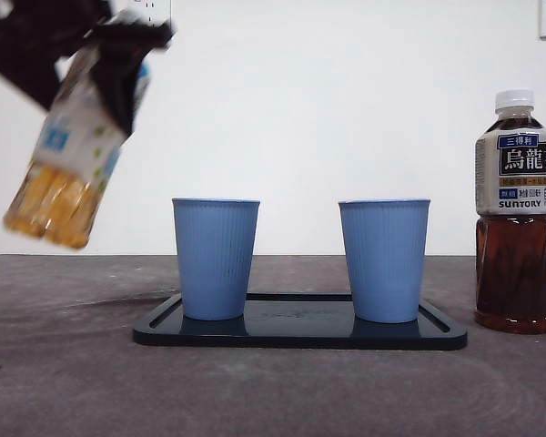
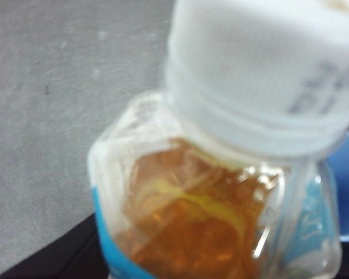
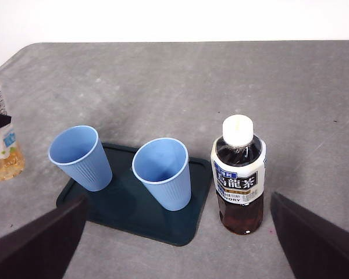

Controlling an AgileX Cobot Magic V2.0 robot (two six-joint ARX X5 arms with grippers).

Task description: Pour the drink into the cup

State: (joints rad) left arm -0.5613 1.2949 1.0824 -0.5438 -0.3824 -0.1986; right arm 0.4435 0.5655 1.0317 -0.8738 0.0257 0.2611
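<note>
My left gripper (image 1: 105,55) is shut on a clear bottle of amber drink (image 1: 73,155) with a white and blue label. It holds the bottle tilted in the air, high and to the left of the cups. The left wrist view shows the bottle (image 2: 203,221) very close, with its white cap (image 2: 267,64) on. Two empty blue ribbed cups (image 1: 216,259) (image 1: 384,261) stand on a dark tray (image 1: 300,335). The right wrist view shows both cups (image 3: 81,157) (image 3: 163,171) from above. My right gripper (image 3: 177,247) is open and empty, above and on the near side of the tray.
A capped Suntory oolong tea bottle (image 1: 515,214) stands upright on the grey table to the right of the tray; it also shows in the right wrist view (image 3: 238,174). A white wall stands behind the table.
</note>
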